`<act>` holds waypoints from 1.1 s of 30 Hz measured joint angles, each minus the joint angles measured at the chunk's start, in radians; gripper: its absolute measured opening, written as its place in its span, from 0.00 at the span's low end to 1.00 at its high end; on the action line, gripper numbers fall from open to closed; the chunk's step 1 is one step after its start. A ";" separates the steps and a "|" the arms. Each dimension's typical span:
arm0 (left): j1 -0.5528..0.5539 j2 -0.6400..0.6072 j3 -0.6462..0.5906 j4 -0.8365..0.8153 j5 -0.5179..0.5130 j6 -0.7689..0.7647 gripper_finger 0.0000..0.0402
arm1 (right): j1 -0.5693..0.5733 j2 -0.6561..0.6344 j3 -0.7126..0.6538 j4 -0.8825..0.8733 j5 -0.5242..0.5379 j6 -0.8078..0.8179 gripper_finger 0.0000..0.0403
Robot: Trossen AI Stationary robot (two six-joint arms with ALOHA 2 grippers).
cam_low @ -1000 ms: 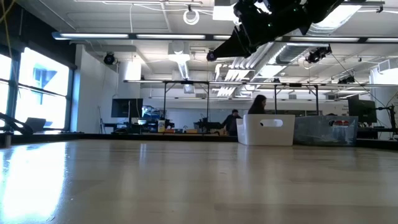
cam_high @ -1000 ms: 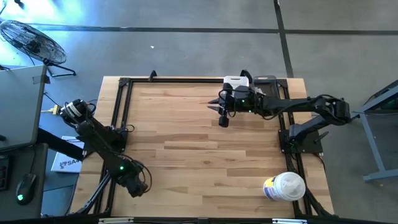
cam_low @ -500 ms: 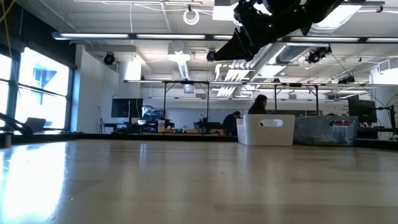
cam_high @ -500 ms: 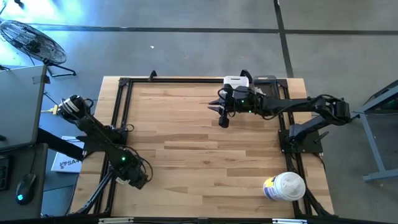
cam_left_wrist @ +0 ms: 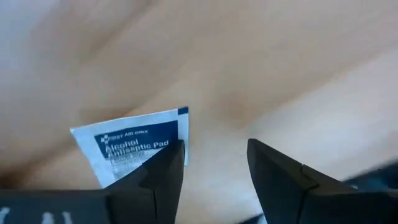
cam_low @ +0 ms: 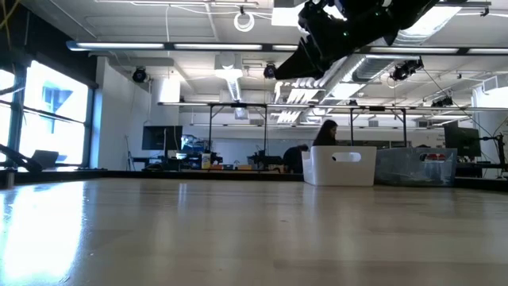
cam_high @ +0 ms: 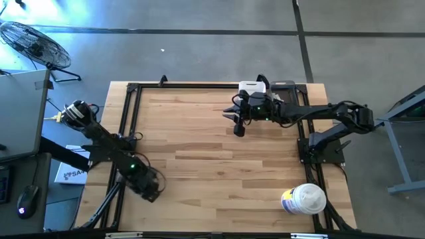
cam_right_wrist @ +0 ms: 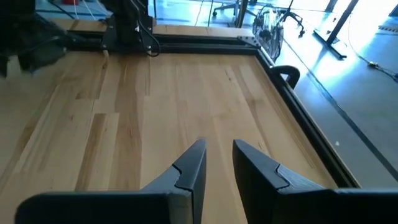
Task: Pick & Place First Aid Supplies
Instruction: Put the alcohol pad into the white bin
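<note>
Pad packet (cam_left_wrist: pixel 134 144): flat, light, floppy, slick; pinch an edge. Left gripper (cam_left_wrist: pixel 214 163) at table's 7 o'clock, fingers parted, empty. Right gripper (cam_right_wrist: pixel 217 163) at 1 o'clock, parted.

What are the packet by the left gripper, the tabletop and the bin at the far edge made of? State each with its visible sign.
Alcohol pad packet: likely coated paper or foil laminate; flat, white, crisp blue print, matte.
Tabletop: wood, probably sealed butcher block; jointed planks with grain and a soft sheen.
White bin: looks like moulded plastic; smooth, opaque, with a cut-out handle slot.
The left gripper stands open beside the packet.
</note>
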 joint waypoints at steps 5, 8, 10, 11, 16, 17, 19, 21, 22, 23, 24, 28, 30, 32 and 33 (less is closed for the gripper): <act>0.096 0.004 0.055 0.035 -0.209 0.269 0.43 | -0.002 0.000 0.000 0.031 0.009 -0.002 0.18; 0.165 0.006 0.092 0.034 -0.321 0.471 0.43 | -0.002 0.000 0.000 0.049 0.014 -0.003 0.18; 0.206 0.006 0.116 0.036 -0.345 0.572 0.43 | -0.002 0.000 0.000 0.060 0.014 -0.003 0.18; 0.225 0.006 0.127 0.031 -0.343 0.609 0.43 | -0.002 0.000 0.000 0.062 0.014 -0.003 0.18; 0.262 0.005 0.187 -0.063 -0.324 0.686 0.43 | -0.002 0.000 0.000 0.061 0.014 -0.003 0.18; 0.260 0.005 0.195 -0.092 -0.326 0.684 0.43 | -0.002 0.000 0.000 0.059 0.015 -0.003 0.18; 0.259 0.005 0.201 -0.142 -0.344 0.658 0.43 | -0.002 0.000 0.000 0.059 0.015 -0.003 0.18; 0.260 0.002 0.201 -0.184 -0.356 0.603 0.43 | -0.002 0.000 0.000 0.059 0.016 -0.004 0.18; 0.260 0.000 0.201 -0.211 -0.360 0.571 0.43 | -0.002 0.000 0.000 0.059 0.016 -0.004 0.18; 0.260 0.000 0.201 -0.226 -0.363 0.543 0.43 | -0.002 0.000 0.000 0.059 0.016 -0.004 0.18; 0.260 0.000 0.200 -0.233 -0.369 0.520 0.43 | -0.002 0.000 0.000 0.056 0.016 -0.004 0.18; 0.260 0.000 0.183 -0.220 -0.398 0.449 0.43 | -0.002 0.000 0.000 0.044 0.016 -0.004 0.18; 0.260 0.000 0.175 -0.199 -0.401 0.412 0.43 | -0.002 0.000 0.000 0.043 0.016 -0.004 0.18; 0.260 0.000 0.163 -0.198 -0.405 0.363 0.43 | -0.002 0.000 0.000 0.041 0.016 -0.004 0.18; 0.260 0.000 0.155 -0.200 -0.407 0.341 0.43 | -0.002 0.000 0.000 0.042 0.016 -0.004 0.18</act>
